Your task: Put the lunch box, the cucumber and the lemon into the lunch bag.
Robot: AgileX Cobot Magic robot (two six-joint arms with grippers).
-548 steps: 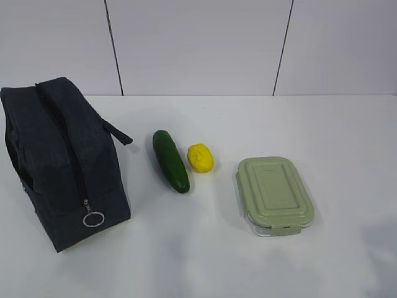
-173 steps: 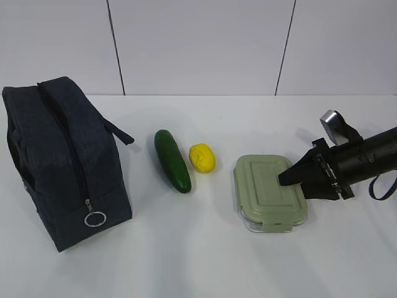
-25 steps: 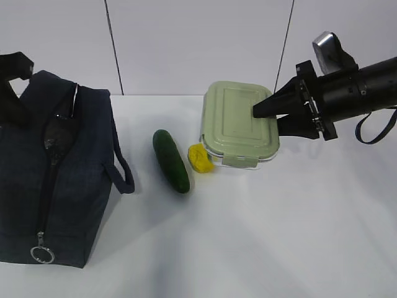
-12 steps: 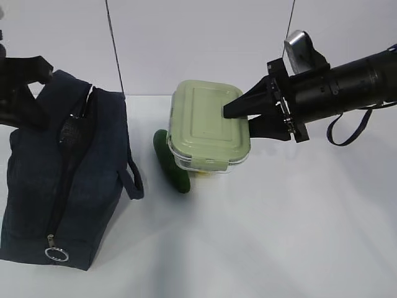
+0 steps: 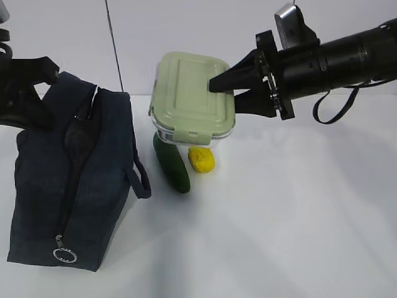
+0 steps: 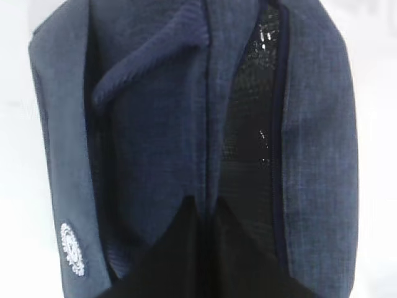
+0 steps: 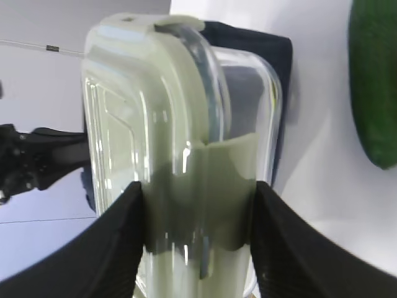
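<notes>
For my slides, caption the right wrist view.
Right gripper clamps the lunch box, carrying it toward the bag.

You had a white table (image 5: 298,217) carrying three things. The lunch bag (image 5: 68,186) stood at its left side. The cucumber (image 5: 171,162) lay near the middle, clear of the bag, and the lemon (image 5: 201,159) rested just beside the cucumber's right side.

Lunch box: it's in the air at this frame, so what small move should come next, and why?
Probably carry it further left. The right gripper holds the lunch box above the cucumber and lemon, short of the bag, whose unzipped top the left gripper holds.
</notes>
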